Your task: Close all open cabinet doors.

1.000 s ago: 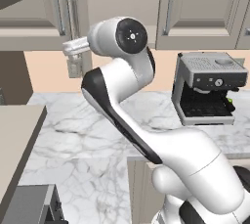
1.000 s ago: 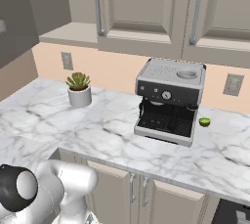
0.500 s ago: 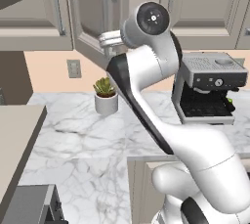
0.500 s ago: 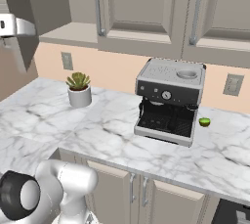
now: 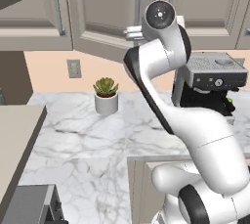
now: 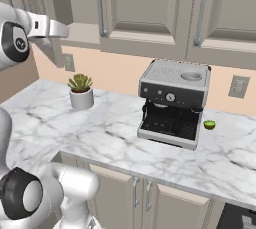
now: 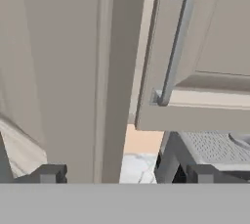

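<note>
The arm had swung rightward and up within a second, bringing the gripper (image 7: 124,174), fingers spread and empty, against the open cabinet door (image 5: 105,10) above the potted succulent (image 5: 106,95). I judged the closing push was already under way.

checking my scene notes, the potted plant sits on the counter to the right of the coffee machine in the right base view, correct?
Not quite. The potted plant sits on the counter to the left of the coffee machine, not the right; the right base view shows it.
</note>
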Tool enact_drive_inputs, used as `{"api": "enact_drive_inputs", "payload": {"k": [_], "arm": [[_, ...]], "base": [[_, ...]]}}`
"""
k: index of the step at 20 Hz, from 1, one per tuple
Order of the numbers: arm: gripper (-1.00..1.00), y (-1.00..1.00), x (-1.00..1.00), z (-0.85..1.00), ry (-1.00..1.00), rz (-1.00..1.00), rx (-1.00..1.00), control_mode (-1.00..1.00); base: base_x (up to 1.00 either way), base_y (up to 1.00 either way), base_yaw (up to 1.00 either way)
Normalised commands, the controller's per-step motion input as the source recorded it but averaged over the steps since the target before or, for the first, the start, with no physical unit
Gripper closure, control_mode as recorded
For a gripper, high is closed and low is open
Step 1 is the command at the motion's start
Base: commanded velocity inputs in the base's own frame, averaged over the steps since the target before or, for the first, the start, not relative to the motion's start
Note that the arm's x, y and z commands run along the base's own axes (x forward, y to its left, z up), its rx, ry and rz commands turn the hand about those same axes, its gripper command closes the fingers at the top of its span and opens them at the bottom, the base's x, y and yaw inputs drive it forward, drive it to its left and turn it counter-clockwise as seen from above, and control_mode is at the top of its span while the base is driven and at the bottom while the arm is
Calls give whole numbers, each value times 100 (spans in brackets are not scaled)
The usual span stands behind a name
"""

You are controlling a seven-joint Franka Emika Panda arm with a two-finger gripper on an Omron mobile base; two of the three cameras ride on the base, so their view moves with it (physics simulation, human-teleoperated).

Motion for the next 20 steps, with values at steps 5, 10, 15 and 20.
{"api": "enact_drive_inputs", "payload": {"k": [5, 10, 15, 20], "arm": [[-100, -69, 89, -6, -31, -7, 2, -100], [-100, -89, 69, -12, -25, -5, 1, -100], [-100, -40, 98, 58, 4, -8, 8, -100], [-100, -1, 91, 82, 18, -13, 9, -100]], "base": [[0, 0, 0], [0, 0, 0], [0, 0, 0], [0, 0, 0]]}}
